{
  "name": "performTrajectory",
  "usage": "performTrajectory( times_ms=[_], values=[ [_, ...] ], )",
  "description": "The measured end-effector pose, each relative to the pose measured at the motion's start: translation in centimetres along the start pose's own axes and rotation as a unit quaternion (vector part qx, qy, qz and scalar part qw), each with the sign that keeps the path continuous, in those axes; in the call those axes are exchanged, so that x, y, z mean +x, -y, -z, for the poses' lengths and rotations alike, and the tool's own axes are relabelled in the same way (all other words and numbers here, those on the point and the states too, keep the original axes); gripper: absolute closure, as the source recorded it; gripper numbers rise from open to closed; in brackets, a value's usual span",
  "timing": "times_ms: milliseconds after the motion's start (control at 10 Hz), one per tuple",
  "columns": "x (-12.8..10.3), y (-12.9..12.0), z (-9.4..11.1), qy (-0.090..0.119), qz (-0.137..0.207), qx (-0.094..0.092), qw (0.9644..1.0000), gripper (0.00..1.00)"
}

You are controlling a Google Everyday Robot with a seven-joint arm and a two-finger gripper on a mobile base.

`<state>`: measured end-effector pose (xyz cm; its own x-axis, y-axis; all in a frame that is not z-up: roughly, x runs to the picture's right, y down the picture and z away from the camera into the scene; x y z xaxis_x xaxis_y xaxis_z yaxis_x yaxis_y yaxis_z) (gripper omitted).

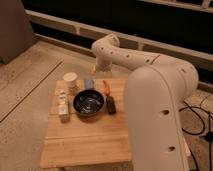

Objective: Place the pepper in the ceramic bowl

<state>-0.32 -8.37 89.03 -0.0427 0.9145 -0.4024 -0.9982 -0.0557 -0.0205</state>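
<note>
The small red-orange pepper (106, 86) lies on the wooden table (90, 142), just behind and to the right of the dark ceramic bowl (89, 103). The bowl sits near the middle of the table's far half. My arm reaches in from the right and bends down at the table's far edge. My gripper (95, 67) hangs there, above and a little behind the pepper and apart from it. It holds nothing that I can see.
A cream cup (70, 79) stands at the back left. A small bluish object (89, 82) sits behind the bowl. A black block (111, 105) lies right of the bowl, and a white item (63, 103) lies to its left. Cables (197, 120) run along the floor at right.
</note>
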Motion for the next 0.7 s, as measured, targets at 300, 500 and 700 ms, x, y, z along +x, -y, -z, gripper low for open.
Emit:
performTrajectory(
  times_ms=[300,500,700],
  values=[
    [-0.9,1.1,-2.5,-0.021,-0.009,0.039,0.999,0.35],
    [-0.8,0.7,-4.7,-0.05,-0.016,0.044,0.9977,0.35],
    [0.1,0.3,-8.0,-0.091,-0.031,0.037,0.9947,0.35]
  ],
)
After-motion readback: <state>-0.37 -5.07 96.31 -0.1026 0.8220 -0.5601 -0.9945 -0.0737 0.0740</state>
